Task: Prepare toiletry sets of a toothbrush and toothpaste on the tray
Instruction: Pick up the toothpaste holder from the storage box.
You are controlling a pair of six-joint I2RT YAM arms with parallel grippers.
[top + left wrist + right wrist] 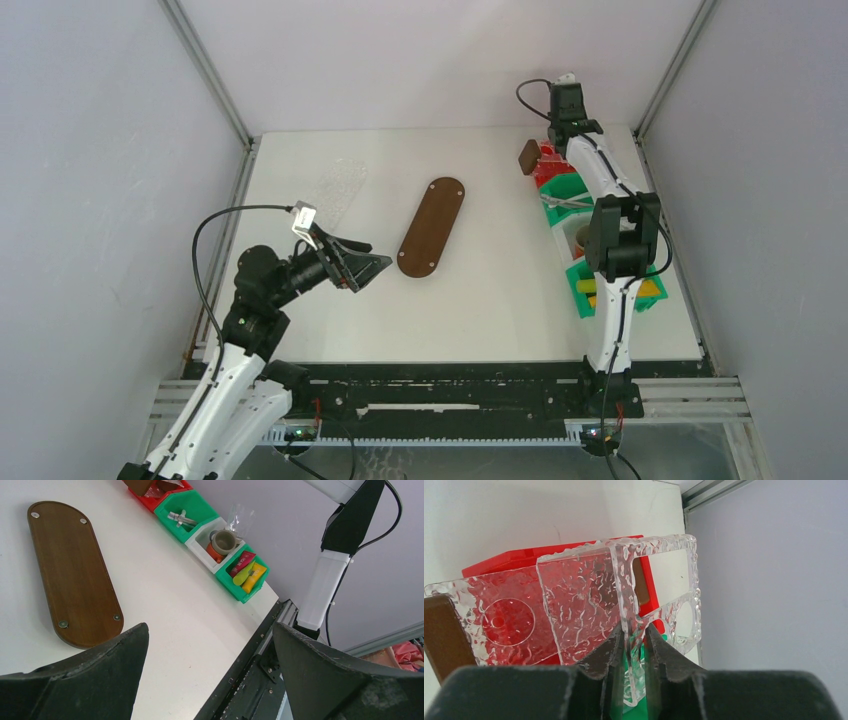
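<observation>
barely begun: the wooden tray (70, 570) just ahead of the spread, empty left gripper (210, 628) bears nothing, the toothpaste tubes (243, 564) sit in a green bin (234, 593) far beyond it, and the right gripper (634, 632) pinches a clear textured holder (574, 600) at the red bin (499, 562).

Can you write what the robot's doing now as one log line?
right hand: pinching clear plate at red bin | left hand: open, empty | wooden tray: bare

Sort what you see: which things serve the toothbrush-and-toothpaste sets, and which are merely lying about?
For the job: wooden tray, clear oval tray, toothpaste tubes, likely toothbrushes, clear panel gripped by the right fingers.
Lying about: cup, brown block.
</observation>
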